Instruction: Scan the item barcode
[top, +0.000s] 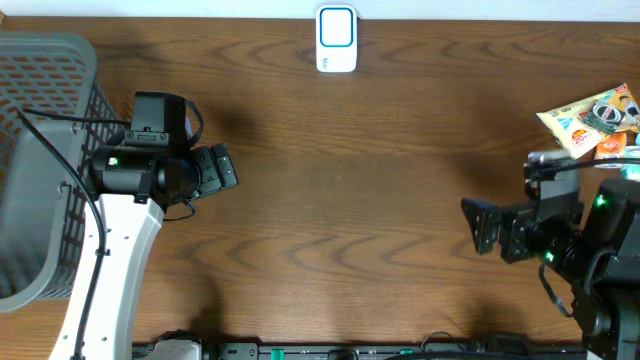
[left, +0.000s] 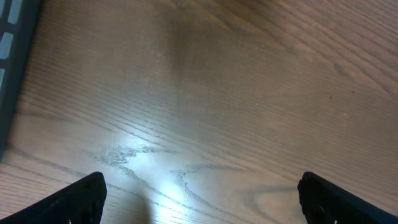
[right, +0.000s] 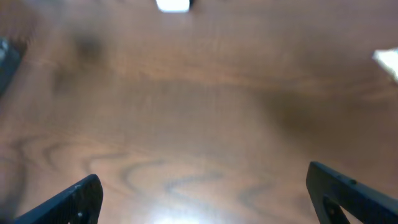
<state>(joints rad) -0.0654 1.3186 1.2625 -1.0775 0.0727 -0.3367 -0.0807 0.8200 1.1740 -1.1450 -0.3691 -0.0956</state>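
Looking down from overhead, you are seeing the grey basket sitting at the left edge of the table. The left arm's white link is running alongside it, and the left gripper is hanging just past the basket's wall, pointing toward the table's middle. The white scanner is standing at the far edge, about centre, its blue-framed face turned up to the camera. The snack packet — your item — is lying flat at the far right near the table's edge, and the right arm's dark body is just short of its near side. Its long axis is running roughly across the table, left to right, the right end tilting slightly toward the far edge. The printed yellow side is facing up, and whether a barcode is on that face is too small to tell. The right gripper is pointing left toward the middle, so the packet is sitting behind it, well apart from its tips. Both grippers are standing wide apart and gripping nothing — in each wrist view the dark fingertips are framing only wood grain.
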